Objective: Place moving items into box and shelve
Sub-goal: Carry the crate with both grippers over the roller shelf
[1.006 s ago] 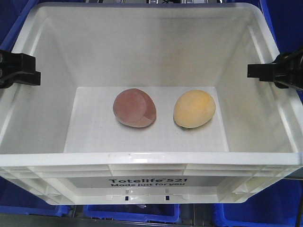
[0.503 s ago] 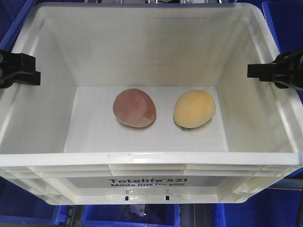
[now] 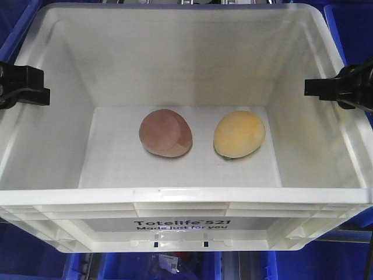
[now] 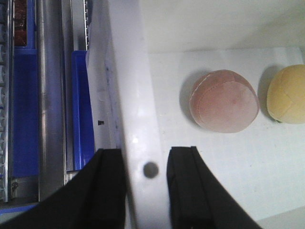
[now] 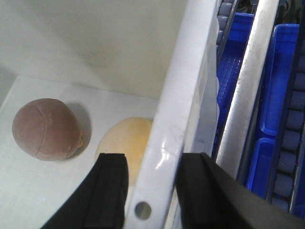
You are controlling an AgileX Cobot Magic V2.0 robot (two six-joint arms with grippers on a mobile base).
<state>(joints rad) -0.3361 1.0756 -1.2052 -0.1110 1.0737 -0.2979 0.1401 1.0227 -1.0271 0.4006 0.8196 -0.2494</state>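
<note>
Both grippers, left (image 4: 145, 183) and right (image 5: 151, 191), clamped on opposite side rims of box (image 3: 186, 195), brown lump (image 3: 165, 133) mid-floor and yellow lump (image 3: 239, 134) near right wall, blue bins (image 3: 23, 265) below shifted since earlier, so carrying toward shelf.

Large white ribbed crate (image 3: 52, 197), thick-rimmed, upright and open-topped, black print "Totelife 521 Made just for you" on the near wall. On its flat white floor, side by side and slightly apart: dull reddish-brown egg-shaped lump (image 3: 165, 133) to the left, faint seams across its surface, and yellow-orange egg-shaped lump (image 3: 239, 134) to the right. The brown one near the middle of the floor, the yellow one close to the right wall, each casting a soft shadow.
</note>
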